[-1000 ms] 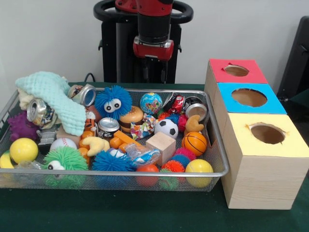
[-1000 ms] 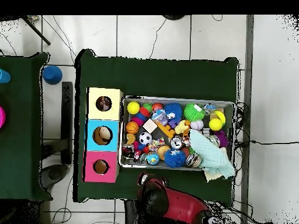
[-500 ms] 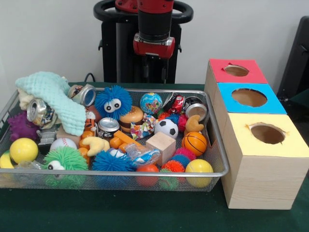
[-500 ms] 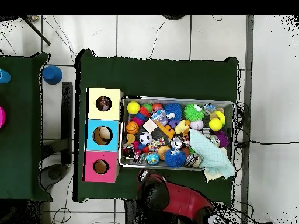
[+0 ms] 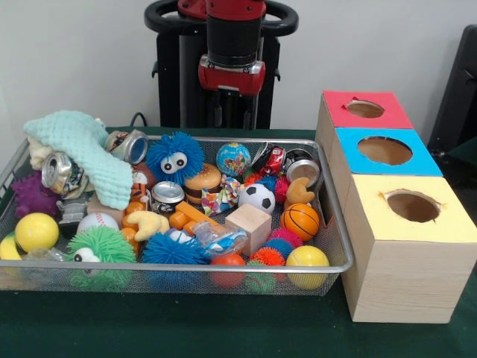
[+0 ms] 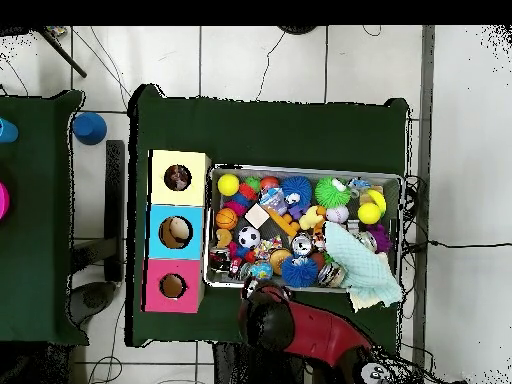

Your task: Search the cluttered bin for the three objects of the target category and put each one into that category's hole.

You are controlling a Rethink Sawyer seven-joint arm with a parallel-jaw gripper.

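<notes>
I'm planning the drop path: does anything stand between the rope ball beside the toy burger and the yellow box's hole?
Yes. The soccer ball and the basketball lie between the rope ball and that side, then the bin's raised rim. The hole itself is uncovered; lifting over should clear all three.

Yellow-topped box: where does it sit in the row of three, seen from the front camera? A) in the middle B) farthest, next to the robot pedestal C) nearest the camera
C: the yellow-topped box is closest to the camera, with the blue-topped box behind it and the red-topped box farthest back.
</notes>
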